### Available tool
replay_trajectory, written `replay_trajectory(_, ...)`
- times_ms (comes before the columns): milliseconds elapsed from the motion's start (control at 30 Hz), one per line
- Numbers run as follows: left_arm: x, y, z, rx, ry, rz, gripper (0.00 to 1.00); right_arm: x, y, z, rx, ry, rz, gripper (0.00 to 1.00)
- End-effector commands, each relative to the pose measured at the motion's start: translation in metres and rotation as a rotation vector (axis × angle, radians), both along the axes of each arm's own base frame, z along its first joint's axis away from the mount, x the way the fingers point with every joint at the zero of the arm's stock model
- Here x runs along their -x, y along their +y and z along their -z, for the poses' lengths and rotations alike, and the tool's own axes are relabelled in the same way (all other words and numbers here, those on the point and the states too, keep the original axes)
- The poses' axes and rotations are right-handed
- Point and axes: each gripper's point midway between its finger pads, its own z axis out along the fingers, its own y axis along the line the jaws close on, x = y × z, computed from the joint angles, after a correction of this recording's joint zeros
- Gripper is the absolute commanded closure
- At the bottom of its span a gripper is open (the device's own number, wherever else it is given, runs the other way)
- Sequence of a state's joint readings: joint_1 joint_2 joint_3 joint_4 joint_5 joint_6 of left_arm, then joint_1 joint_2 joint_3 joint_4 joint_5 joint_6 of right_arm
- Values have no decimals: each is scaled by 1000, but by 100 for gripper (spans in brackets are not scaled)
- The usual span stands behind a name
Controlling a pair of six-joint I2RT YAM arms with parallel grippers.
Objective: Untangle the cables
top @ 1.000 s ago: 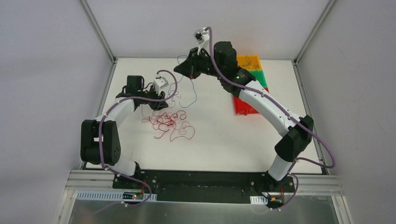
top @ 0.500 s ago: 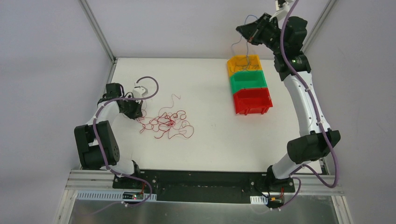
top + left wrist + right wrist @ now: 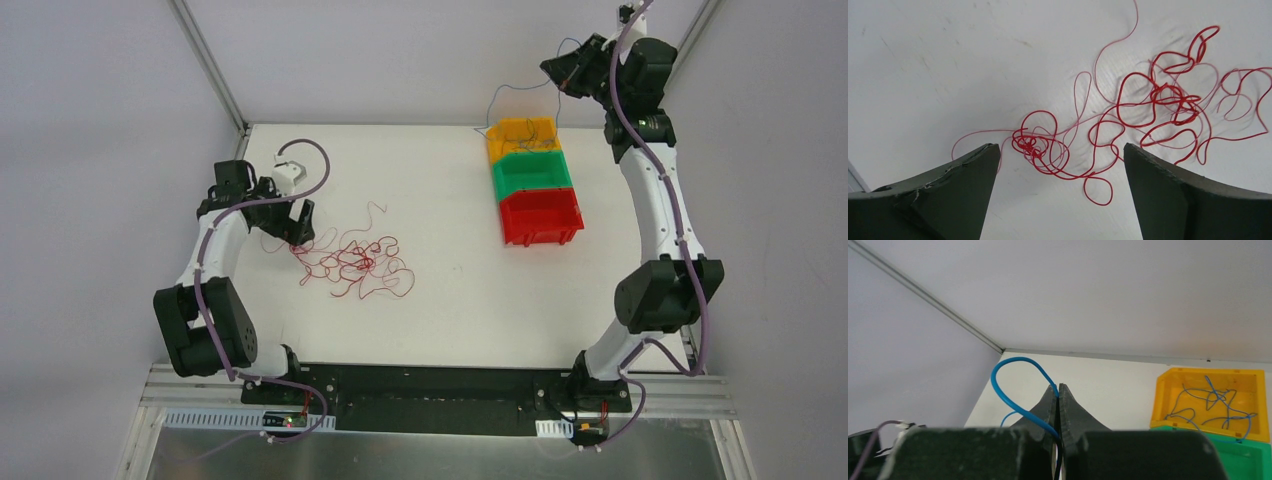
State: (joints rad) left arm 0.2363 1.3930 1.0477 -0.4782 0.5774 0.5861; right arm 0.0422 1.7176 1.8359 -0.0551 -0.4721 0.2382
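The tangled cables (image 3: 1030, 142) are red, on a plain white table (image 3: 450, 300). One blue cable (image 3: 1015, 359) loops apart. The three bins are yellow (image 3: 493, 140), green (image 3: 500, 178) and red (image 3: 542, 236). The arms (image 3: 650, 200) are white and black, with purple hoses (image 3: 320, 165).

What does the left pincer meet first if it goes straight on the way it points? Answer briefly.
Probably the small knot of red cables lying on the table, which sits between the open left pincer fingers in the left wrist view. Depth is unclear.
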Motion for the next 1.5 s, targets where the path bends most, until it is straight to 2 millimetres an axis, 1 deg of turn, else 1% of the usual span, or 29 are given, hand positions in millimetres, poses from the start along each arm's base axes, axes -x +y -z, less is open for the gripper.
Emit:
replay_trajectory(0, -1, -16, -52, 107, -88, -33, 1, -26, -8, 9, 61, -49, 16, 100)
replay_trajectory(67, 0, -19, -62, 124, -105, -40, 1, -39, -13, 24, 87, -39, 26, 100)
replay_trajectory(133, 0, -20, -71, 136, -121, -48, 1, -54, -16, 44, 136, -33, 20, 100)
replay_trajectory(267, 0, -23, -84, 160, -140, -70, 1, -88, -32, 85, 209, 1, 51, 100)
replay_trajectory(433, 2, -25, -93, 177, -147, -82, 1, -125, -41, 124, 243, 46, 88, 100)
replay_trajectory(467, 2, -24, -93, 175, -147, -87, 1, -131, -42, 126, 242, 51, 98, 100)
replay_trajectory(600, 2, -23, -93, 171, -139, -98, 1, -151, -49, 152, 245, 87, 139, 100)
replay_trajectory(700, 3, -25, -94, 182, -135, -100, 1, -166, -60, 166, 261, 86, 205, 100)
replay_trajectory(933, 4, -25, -91, 188, -118, -108, 1, -198, -85, 182, 257, 52, 372, 100)
replay_trajectory(1033, 6, -25, -89, 193, -106, -116, 1, -209, -87, 194, 305, 0, 364, 100)
replay_trajectory(1133, 7, -25, -87, 189, -98, -122, 1, -215, -80, 203, 354, -46, 328, 100)
replay_trajectory(1233, 8, -23, -86, 177, -96, -122, 1, -215, -75, 209, 371, -50, 296, 100)
replay_trajectory(1300, 9, -23, -86, 173, -94, -120, 1, -211, -71, 213, 383, -50, 268, 99)
replay_trajectory(1367, 9, -24, -84, 175, -89, -119, 1, -205, -68, 211, 392, -62, 244, 95)
replay_trajectory(1400, 9, -24, -83, 179, -84, -120, 1, -202, -66, 207, 393, -66, 235, 91)
replay_trajectory(1467, 9, -24, -82, 181, -81, -119, 1, -197, -66, 208, 398, -64, 226, 83)
